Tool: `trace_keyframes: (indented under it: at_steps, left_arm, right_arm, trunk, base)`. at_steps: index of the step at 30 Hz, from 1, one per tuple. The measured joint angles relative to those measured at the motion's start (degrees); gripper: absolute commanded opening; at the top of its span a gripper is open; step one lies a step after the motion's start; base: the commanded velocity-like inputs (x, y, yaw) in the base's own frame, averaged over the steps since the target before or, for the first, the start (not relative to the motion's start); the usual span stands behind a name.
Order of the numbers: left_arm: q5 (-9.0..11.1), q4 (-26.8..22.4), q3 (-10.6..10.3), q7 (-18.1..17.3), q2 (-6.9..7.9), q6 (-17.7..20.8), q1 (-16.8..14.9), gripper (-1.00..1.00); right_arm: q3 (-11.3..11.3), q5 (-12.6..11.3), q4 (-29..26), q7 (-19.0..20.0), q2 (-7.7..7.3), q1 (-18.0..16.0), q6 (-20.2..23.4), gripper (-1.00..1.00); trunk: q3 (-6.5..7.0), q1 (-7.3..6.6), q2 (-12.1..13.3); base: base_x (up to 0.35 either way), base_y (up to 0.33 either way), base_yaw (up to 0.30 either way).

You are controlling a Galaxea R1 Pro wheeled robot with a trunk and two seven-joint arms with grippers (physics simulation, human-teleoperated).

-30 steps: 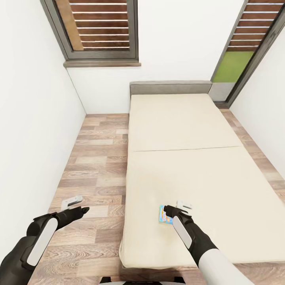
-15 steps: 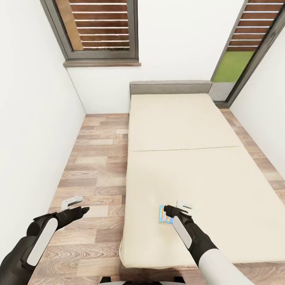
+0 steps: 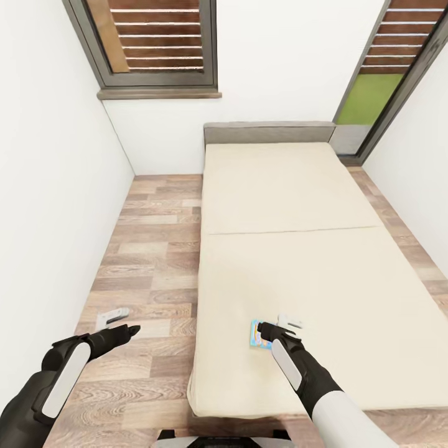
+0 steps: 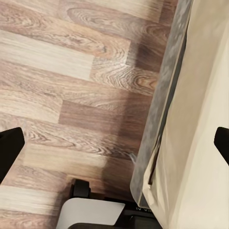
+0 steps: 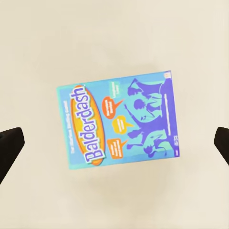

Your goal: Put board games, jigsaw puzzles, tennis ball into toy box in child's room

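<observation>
Small blue board game (image 5: 121,121) lies flat on the bed (image 3: 298,186), near its foot end, not yet picked up. Right gripper (image 3: 287,324) hangs directly over the game, jaws spread wide, holding nothing. Left gripper (image 3: 112,318) is open too, over the floor (image 3: 149,249) beside the bed (idle, by the look). Judged early: this game at least remains to be carried to the toy box.

From my head camera, my black right gripper (image 3: 274,325) is covering part of the small blue printed board game box (image 3: 255,334), and its lettering is too small to read.
</observation>
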Motion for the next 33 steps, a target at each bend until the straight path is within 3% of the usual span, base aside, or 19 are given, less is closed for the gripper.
trace_keyframes:
  at_steps: [7, 13, 22, 33]
  left_arm:
    - [0.0, 0.0, 0.0, 0.0, -0.04, 0.0, 0.0, 1.00]
    - [0.0, -0.1, 0.0, 0.0, 0.02, 0.0, 0.0, 1.00]
    - [0.0, -0.1, 0.0, 0.0, 0.04, 0.0, 0.0, 1.00]
    - [0.0, -0.1, 0.0, 0.0, 0.04, 0.0, 0.0, 1.00]
  right_arm:
    - [-0.3, 0.0, -0.5, 0.0, 0.30, -1.1, 0.4, 1.00]
    - [0.0, 0.1, -0.7, -0.4, 0.73, -5.8, 2.7, 1.00]
    - [0.0, 0.1, -0.7, -0.5, 0.81, -10.2, 6.5, 1.00]
    - [0.0, 0.0, -0.3, -0.5, 0.72, -11.4, 7.0, 1.00]
  trunk:
    - [-0.65, 0.00, 0.0]
    - [-1.21, 0.00, 0.0]
    - [-2.05, 0.00, 0.0]
    - [-3.09, 0.00, 0.0]
  base:
    - [0.000, 0.000, 0.000]
    - [0.000, 0.000, 0.000]
    - [0.000, 0.000, 0.000]
    - [0.000, 0.000, 0.000]
